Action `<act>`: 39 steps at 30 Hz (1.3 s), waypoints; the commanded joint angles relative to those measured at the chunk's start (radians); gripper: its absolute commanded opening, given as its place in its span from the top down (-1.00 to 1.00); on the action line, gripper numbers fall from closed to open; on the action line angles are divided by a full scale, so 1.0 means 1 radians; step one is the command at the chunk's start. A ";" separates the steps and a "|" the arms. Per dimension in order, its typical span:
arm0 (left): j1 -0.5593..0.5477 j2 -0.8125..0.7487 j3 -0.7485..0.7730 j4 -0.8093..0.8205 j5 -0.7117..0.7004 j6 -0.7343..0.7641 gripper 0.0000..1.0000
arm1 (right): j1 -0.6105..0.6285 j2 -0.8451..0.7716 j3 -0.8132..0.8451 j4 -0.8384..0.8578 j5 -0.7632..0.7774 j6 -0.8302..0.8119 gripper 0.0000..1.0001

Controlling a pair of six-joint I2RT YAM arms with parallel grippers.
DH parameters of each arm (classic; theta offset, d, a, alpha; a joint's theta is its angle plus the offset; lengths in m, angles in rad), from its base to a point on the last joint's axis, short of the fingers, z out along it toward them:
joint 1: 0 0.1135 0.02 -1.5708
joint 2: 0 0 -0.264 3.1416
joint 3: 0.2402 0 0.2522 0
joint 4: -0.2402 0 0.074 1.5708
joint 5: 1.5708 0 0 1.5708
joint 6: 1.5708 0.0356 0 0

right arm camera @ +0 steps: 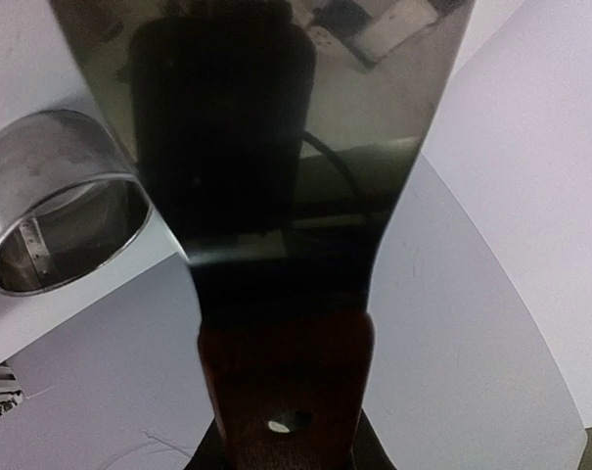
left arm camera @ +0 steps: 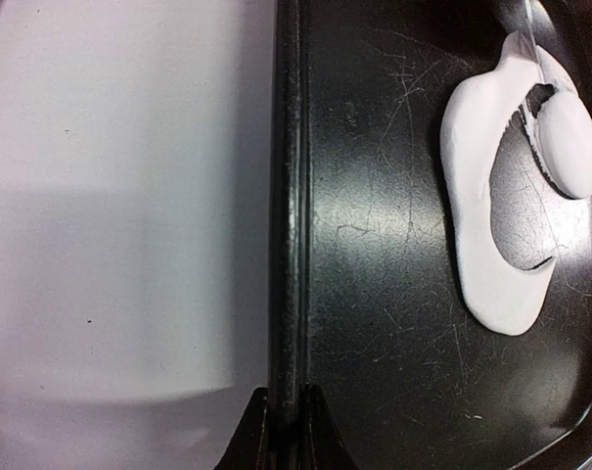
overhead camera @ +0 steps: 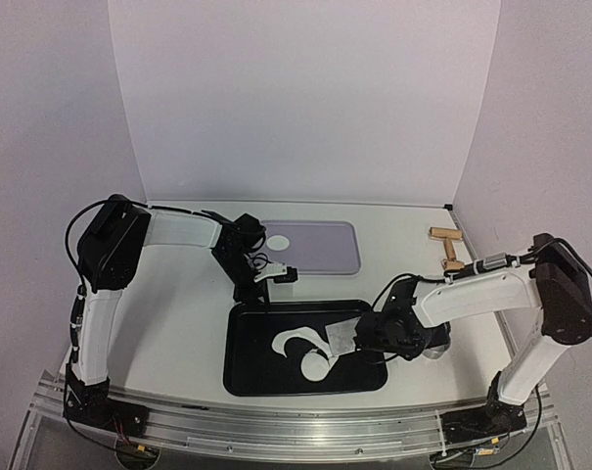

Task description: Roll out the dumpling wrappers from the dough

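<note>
Two white pieces lie on the black tray [overhead camera: 247, 377]: the dough [left arm camera: 477, 235], a crescent-shaped leftover with a scooped-out hollow, and one round dumpling wrapper [left arm camera: 567, 147] sitting at the mouth of that hollow, against one horn of the crescent, with a ragged gap between the two along part of their length.

Seen from the left wrist, the left gripper [left arm camera: 286, 419] is clamped on the tray's raised rim, one dark finger on either side of it. Dough and wrapper lie well inside the tray, apart from this gripper.

At the bottom edge of the right wrist view, the right gripper [right arm camera: 288, 448] is closed around the red-brown wooden handle of a scraper [right arm camera: 276, 147]. Its wide metal blade fills most of that view and mirrors the dark gripper body. From above, the blade's front edge reaches over the tray's right part, just beside the wrapper and the dough's near horn (whether it touches either cannot be told).

Beside the blade stands a metal ring [right arm camera: 66, 201], upright on its edge with its opening facing up.

Underneath, the table [overhead camera: 178, 313] is white. A lilac mat [overhead camera: 320, 247] lies behind the tray, and a wooden rolling pin [overhead camera: 449, 247] rests near the far right corner. White backdrop panels [overhead camera: 305, 98] close in the back and sides.
</note>
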 commanded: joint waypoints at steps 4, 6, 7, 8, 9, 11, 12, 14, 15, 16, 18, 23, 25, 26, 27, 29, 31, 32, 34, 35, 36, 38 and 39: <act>0.001 -0.040 -0.012 0.058 -0.099 0.029 1.00 | -0.083 0.032 0.018 -0.082 0.075 -0.064 1.00; 0.001 -0.041 -0.014 0.059 -0.099 0.029 1.00 | -0.093 0.039 0.028 -0.082 0.079 -0.062 1.00; 0.001 -0.040 -0.015 0.060 -0.100 0.029 1.00 | -0.095 0.041 0.035 -0.082 0.080 -0.061 1.00; 0.001 -0.040 -0.016 0.060 -0.099 0.029 1.00 | -0.095 0.040 0.045 -0.082 0.080 -0.056 1.00; 0.001 -0.041 -0.016 0.061 -0.099 0.029 1.00 | -0.095 0.036 0.057 -0.083 0.078 -0.051 1.00; 0.001 -0.044 -0.019 0.061 -0.099 0.029 1.00 | -0.088 -0.007 0.074 -0.082 0.069 -0.064 1.00; 0.002 -0.045 -0.020 0.061 -0.099 0.029 1.00 | -0.080 -0.037 0.071 -0.084 0.074 -0.081 1.00; 0.002 -0.047 -0.023 0.062 -0.099 0.029 1.00 | -0.045 -0.119 0.061 -0.090 0.069 -0.124 1.00; 0.001 -0.046 -0.023 0.063 -0.099 0.028 1.00 | -0.021 -0.155 0.054 -0.092 0.059 -0.149 1.00; 0.002 -0.045 -0.023 0.065 -0.099 0.027 1.00 | 0.008 -0.189 0.047 -0.096 0.045 -0.165 1.00; 0.001 -0.043 -0.022 0.067 -0.096 0.024 1.00 | 0.060 -0.227 0.039 -0.114 0.024 -0.181 1.00; 0.002 -0.038 -0.018 0.069 -0.091 0.021 1.00 | 0.103 -0.192 0.046 -0.150 -0.024 -0.145 1.00; 0.002 -0.037 -0.017 0.068 -0.091 0.021 1.00 | 0.107 -0.148 0.042 -0.149 -0.030 -0.125 1.00; 0.002 -0.037 -0.016 0.067 -0.091 0.022 1.00 | 0.108 -0.135 0.037 -0.145 -0.031 -0.118 1.00; 0.002 -0.037 -0.015 0.066 -0.091 0.023 1.00 | 0.108 -0.124 0.030 -0.138 -0.032 -0.111 1.00; 0.002 -0.037 -0.016 0.064 -0.091 0.026 1.00 | 0.108 -0.113 0.018 -0.128 -0.036 -0.098 1.00; 0.002 -0.035 -0.015 0.064 -0.091 0.027 1.00 | 0.108 -0.101 0.013 -0.123 -0.034 -0.082 1.00; 0.002 -0.034 -0.013 0.064 -0.091 0.027 1.00 | 0.108 -0.093 0.018 -0.121 -0.034 -0.071 1.00; 0.002 -0.033 -0.012 0.066 -0.087 0.024 1.00 | 0.108 -0.069 0.033 -0.118 -0.032 -0.052 1.00; 0.002 -0.033 -0.011 0.066 -0.083 0.022 1.00 | 0.107 -0.057 0.037 -0.118 -0.029 -0.043 1.00; 0.002 -0.033 -0.011 0.066 -0.081 0.020 1.00 | 0.106 -0.044 0.038 -0.116 -0.024 -0.035 1.00; 0.002 -0.035 -0.010 0.065 -0.080 0.020 1.00 | 0.104 -0.018 0.030 -0.116 -0.021 -0.012 1.00; 0.002 -0.037 -0.010 0.064 -0.079 0.020 1.00 | 0.099 -0.007 0.025 -0.116 -0.021 0.005 1.00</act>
